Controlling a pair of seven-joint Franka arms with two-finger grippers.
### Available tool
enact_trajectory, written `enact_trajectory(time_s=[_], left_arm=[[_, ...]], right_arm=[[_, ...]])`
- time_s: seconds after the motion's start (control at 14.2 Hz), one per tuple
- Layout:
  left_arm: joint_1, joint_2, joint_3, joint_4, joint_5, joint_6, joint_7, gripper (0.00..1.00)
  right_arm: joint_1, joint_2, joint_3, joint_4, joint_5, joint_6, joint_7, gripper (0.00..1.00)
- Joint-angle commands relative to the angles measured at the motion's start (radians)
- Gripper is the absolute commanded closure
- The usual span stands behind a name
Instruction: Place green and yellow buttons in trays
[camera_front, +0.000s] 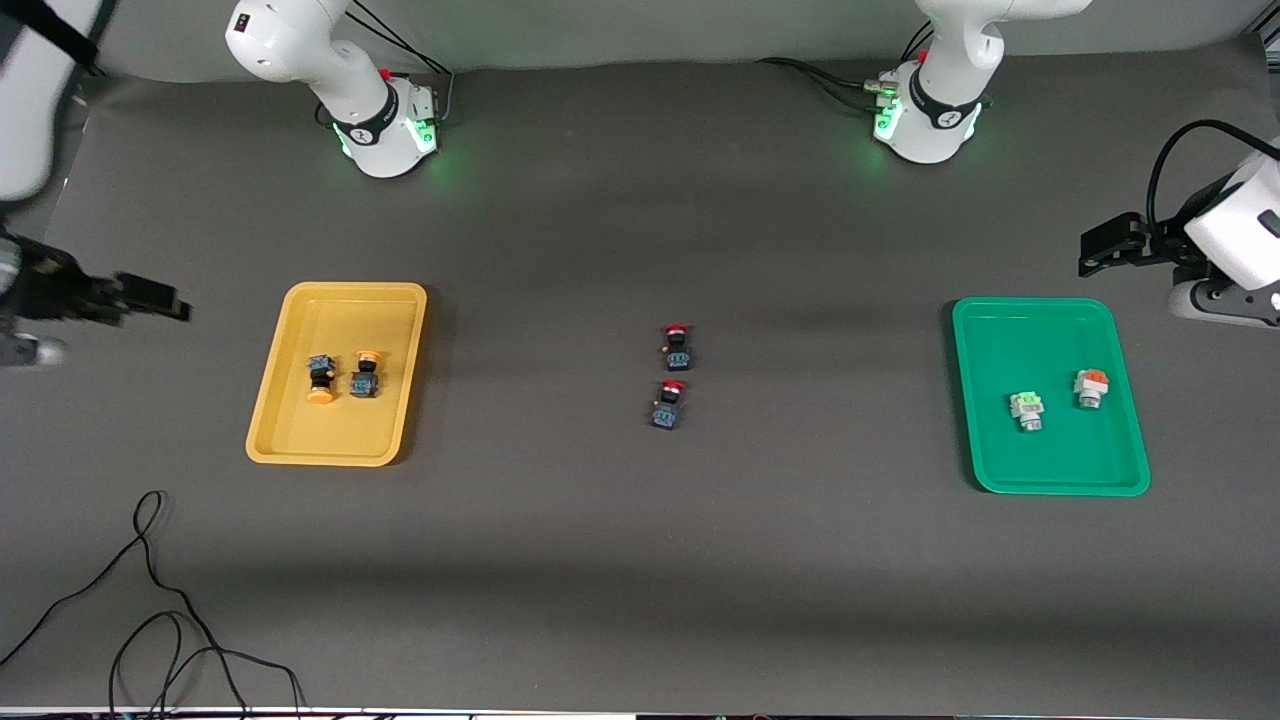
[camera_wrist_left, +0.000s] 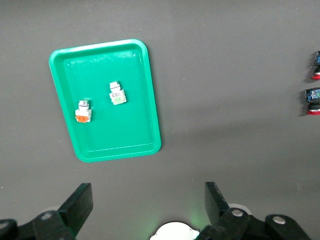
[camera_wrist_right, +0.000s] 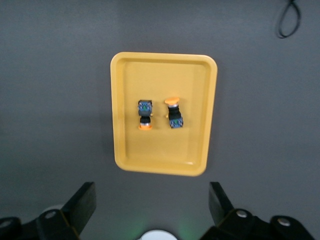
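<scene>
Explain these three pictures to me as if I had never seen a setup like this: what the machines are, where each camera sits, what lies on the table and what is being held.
Two white robot arms stand at a dark table. One picture looks down from a high camera facing them; the other two come from cameras on the arms' wrists, looking down past each gripper.

The yellow tray holds two yellow buttons. The green tray holds two white-grey buttons, one topped green, one topped orange. Two red buttons lie on the table between the trays.

The left gripper is by the green tray, the right gripper by the yellow tray. Both are open and hold nothing.
</scene>
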Motion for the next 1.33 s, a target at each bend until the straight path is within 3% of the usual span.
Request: enact_trajectory(time_s=[0.0,1.05,1.26], left_arm=[[0.017,-0.033,-0.018,-0.022,-0.012,0.011,-0.014,0.00],[0.025,-0.033,-0.009,-0.013,-0.017,0.001,0.003,0.00],[0.028,-0.027,-0.009,-0.010,-0.017,0.017,0.003,0.00]], right_arm=[[-0.003,0.010,-0.023,0.136,-0.058,-0.118,0.070,0.00],[0.001,0.027,-0.003,0.136,-0.063,-0.127,0.077,0.00],[-0.076,0.013,0.088,0.150,-0.084,-0.127,0.080,0.00]])
